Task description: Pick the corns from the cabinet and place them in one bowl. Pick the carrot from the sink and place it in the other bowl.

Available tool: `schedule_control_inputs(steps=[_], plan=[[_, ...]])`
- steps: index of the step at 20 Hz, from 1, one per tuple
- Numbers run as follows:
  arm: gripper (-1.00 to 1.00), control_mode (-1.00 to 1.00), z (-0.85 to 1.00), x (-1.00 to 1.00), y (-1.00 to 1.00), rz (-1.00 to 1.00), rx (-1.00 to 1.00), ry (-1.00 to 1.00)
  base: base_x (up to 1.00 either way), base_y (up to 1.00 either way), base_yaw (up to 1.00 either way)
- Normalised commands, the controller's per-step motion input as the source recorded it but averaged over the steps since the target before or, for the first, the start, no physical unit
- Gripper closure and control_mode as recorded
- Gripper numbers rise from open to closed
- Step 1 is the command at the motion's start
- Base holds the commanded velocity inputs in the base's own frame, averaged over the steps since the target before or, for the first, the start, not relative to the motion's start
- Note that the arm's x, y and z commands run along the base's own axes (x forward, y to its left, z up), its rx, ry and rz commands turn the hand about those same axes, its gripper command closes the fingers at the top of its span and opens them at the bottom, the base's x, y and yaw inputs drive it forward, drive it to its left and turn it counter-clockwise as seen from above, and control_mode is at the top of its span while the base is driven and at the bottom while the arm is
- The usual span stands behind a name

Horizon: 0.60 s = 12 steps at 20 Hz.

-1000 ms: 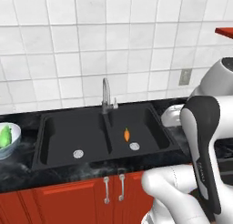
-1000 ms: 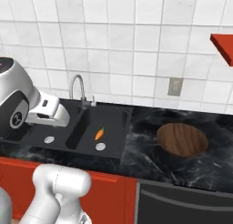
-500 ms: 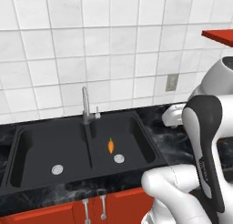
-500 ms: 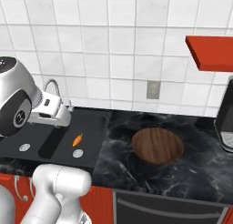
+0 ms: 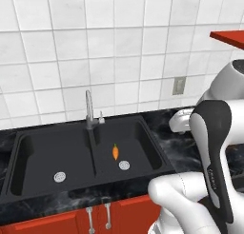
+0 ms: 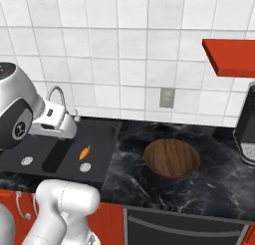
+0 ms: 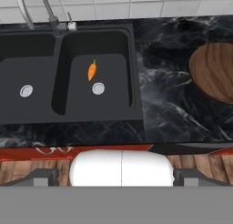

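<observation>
Carrot lying loose in the right basin of the sink, just behind its drain. Gripper held high above the counter edge, jaws spread wide and empty, ready to descend; brown bowl waits nearby, empty.

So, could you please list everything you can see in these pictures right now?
Sink: one, black, two basins, set in the counter.
Drains: two, silver, one in each basin.
Tap: one, silver, curved, behind the divider.
Carrot: one, orange with green top, in the right basin just behind its drain.
Brown bowl: one, dark wood, on the counter right of the sink.
Shelf: one, red, on the wall at upper right.
Counter: one, black marble.
Outlet: one, grey, on the tiled wall.
Dark appliance: one, at the counter's right edge.
Red cabinet fronts: silver handles, below the sink.
Gripper: white arm above the sink, jaws open.
</observation>
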Motion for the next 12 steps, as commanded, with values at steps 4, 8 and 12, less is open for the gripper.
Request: schedule_control_inputs(steps=[4,8,12], plan=[[-1.0,1.0,0.0,0.0,0.0,0.0,0.0,0.0,0.0,0.0,0.0],[-1.0,1.0,0.0,0.0,0.0,0.0,0.0,0.0,0.0,0.0,0.0],[-1.0,-1.0,-0.08,0.07,0.0,0.0,0.0,0.0,0.0,0.0,0.0]])
